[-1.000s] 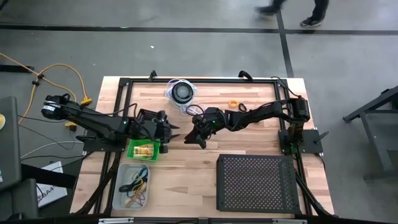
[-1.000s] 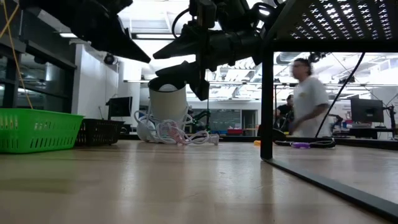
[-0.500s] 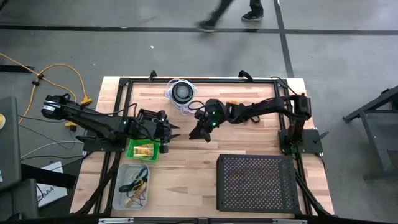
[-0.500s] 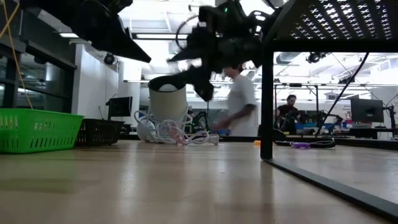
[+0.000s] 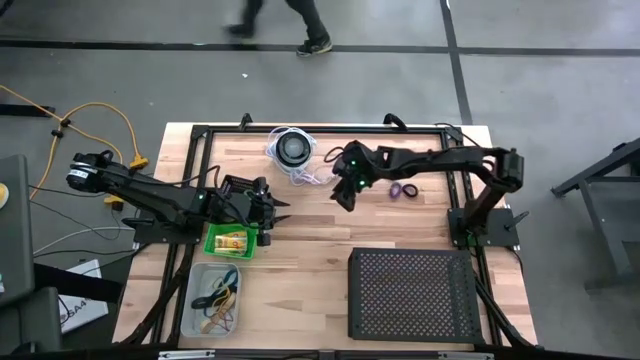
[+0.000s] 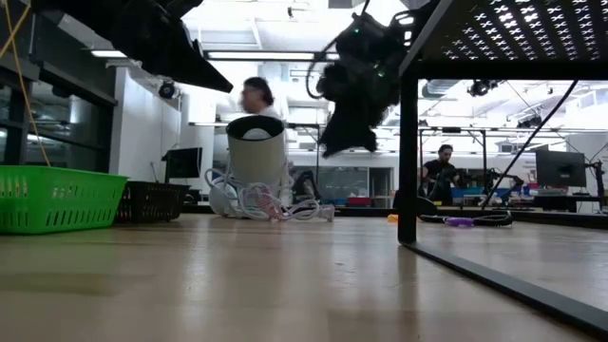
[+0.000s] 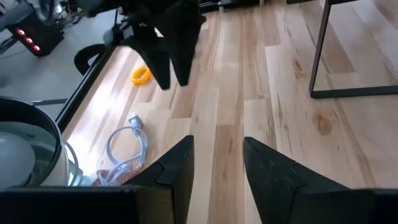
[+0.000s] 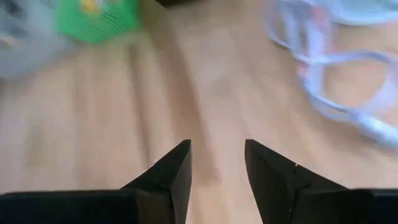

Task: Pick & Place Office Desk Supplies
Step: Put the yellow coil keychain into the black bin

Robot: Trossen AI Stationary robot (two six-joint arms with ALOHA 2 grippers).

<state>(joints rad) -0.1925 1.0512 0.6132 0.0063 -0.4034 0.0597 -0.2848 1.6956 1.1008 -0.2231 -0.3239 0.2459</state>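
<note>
**Two open claws above a tabletop of scattered supplies**

Two dark arms work over one wooden tabletop (image 5: 300, 255). The left claw (image 5: 283, 211) hangs by the green basket (image 5: 232, 242), its fingers spread with nothing between them. The right claw (image 5: 346, 195) is raised above the boards near the round black disc (image 5: 292, 148) with its white coiled cord (image 5: 307, 176); its fingers are parted too and carry nothing.

Counted from above: one green basket holding yellow packets (image 5: 231, 240), too small to count; one clear bin (image 5: 214, 298) with a tangle of mixed supplies (image 5: 217, 297) whose number cannot be told; one purple ring (image 5: 402, 190) lying on the wood just beside the right arm; and one large black perforated tray (image 5: 414, 296) at the near right. The left wrist view adds one orange ring (image 7: 142, 74) on the boards beyond the cord.

No writing can be read except a few large letters on the white box at the lower left.

The tabletop is pale planks in a black frame, standing on a grey floor crossed by dark lines. At table height, a bright workshop with benches and monitors shows behind; two people (image 6: 252, 97) are there, one far off.
</note>
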